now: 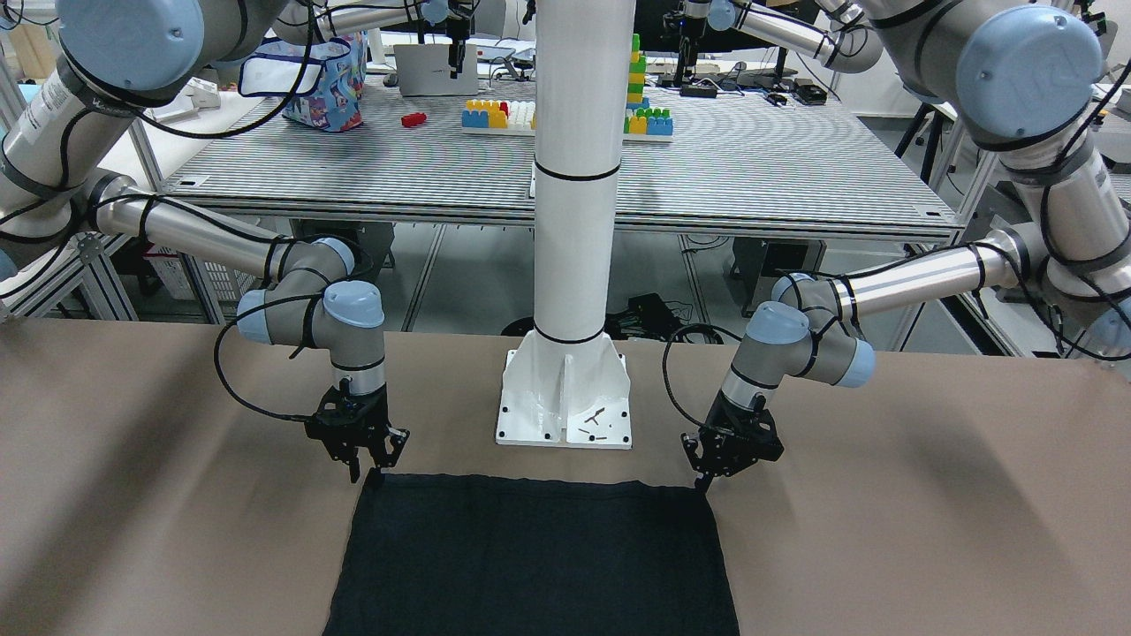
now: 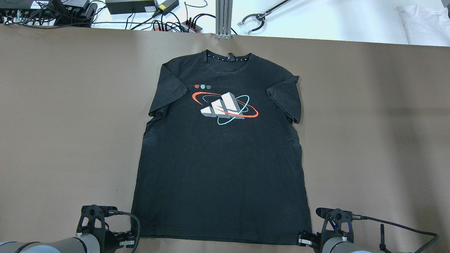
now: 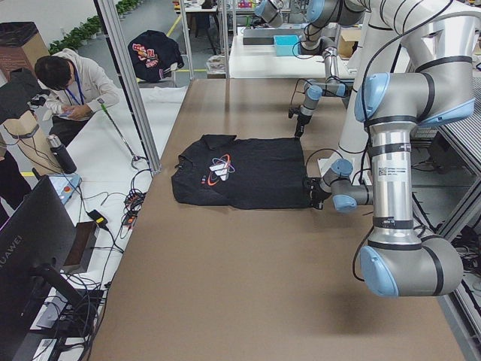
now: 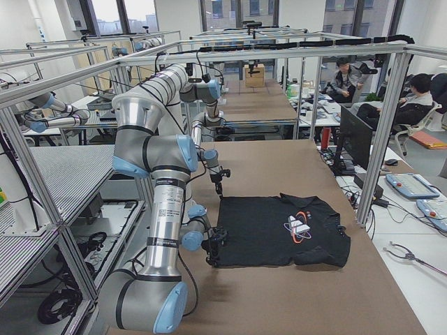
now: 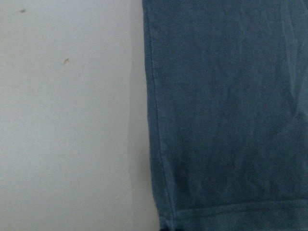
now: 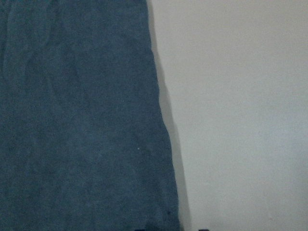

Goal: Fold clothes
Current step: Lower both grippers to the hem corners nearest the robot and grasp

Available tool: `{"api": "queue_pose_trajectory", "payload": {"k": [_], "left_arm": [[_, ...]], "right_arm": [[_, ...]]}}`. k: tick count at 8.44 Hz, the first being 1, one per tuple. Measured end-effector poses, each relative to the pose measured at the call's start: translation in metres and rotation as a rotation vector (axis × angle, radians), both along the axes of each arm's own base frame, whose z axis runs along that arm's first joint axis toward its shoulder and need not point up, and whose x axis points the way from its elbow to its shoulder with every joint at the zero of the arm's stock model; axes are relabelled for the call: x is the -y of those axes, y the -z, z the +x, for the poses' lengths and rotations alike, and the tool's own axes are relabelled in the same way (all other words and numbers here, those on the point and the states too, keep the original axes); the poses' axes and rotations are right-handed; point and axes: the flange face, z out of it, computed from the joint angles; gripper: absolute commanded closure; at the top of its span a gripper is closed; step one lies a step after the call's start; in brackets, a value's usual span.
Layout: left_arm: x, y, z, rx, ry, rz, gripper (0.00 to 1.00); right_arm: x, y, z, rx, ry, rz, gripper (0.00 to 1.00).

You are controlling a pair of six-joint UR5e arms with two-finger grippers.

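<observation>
Brown-covered desk (image 2: 63, 123), open lab behind. White pillar (image 1: 574, 221) stood at the desk's robot-side edge.

Shirt (image 2: 221, 158): black tee, print (image 2: 225, 105) up, lay flat and spread in front of the pillar. Hem (image 2: 218, 239) sat nearest the pillar, just short of its base plate. Collar (image 2: 228, 58) was at the end farthest from it. Both sleeves lay out to the sides, and only slight wrinkles showed.

Right tool (image 1: 367, 468) was on one side of the pillar's base, low over a hem corner, with its jaws standing apart on a modest gap and nothing in them. Left tool (image 1: 707, 475) was on the other side of the base, its tip at the other hem corner. Its jaws were closed on the cloth there. Wrist views showed only the side edges and the stitched hem.

Handling, judged:
- Light, thin, limp knit that would sag and drape between any two grip points.
- Not fragile and not slippery in a pinch, though it might drag along the smooth cover.
- It lay flush to the desk, so a finger would have to press down and scrape under the edge.
- Best hold looked to be the two hem corners, pinching both layers through the doubled seam, where the cloth is firmest.
- Uneven lifting would likely skew the fold.
</observation>
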Motion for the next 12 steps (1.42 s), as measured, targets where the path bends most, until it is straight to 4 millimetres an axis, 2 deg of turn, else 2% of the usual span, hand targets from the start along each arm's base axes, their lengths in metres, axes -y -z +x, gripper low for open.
{"api": "queue_pose_trajectory", "payload": {"k": [1,3,5,10,12], "left_arm": [[0.0,0.0,0.0,0.0,0.0,0.0,1.0],[0.0,0.0,0.0,-0.001,0.0,0.0,1.0],[0.0,0.0,0.0,-0.001,0.0,0.0,1.0],[0.001,0.005,-0.003,-0.011,0.002,0.001,1.0],[0.007,0.016,-0.012,-0.026,-0.013,0.019,1.0]], "right_arm": [[-0.002,0.0,-0.001,0.001,0.004,0.0,0.6],[-0.005,0.001,-0.002,0.003,0.011,0.001,0.83],[-0.01,0.002,-0.004,0.003,0.023,0.002,0.99],[-0.017,0.006,-0.005,0.009,0.04,0.008,1.0],[-0.014,0.025,0.005,0.041,0.04,0.018,1.0]]}}
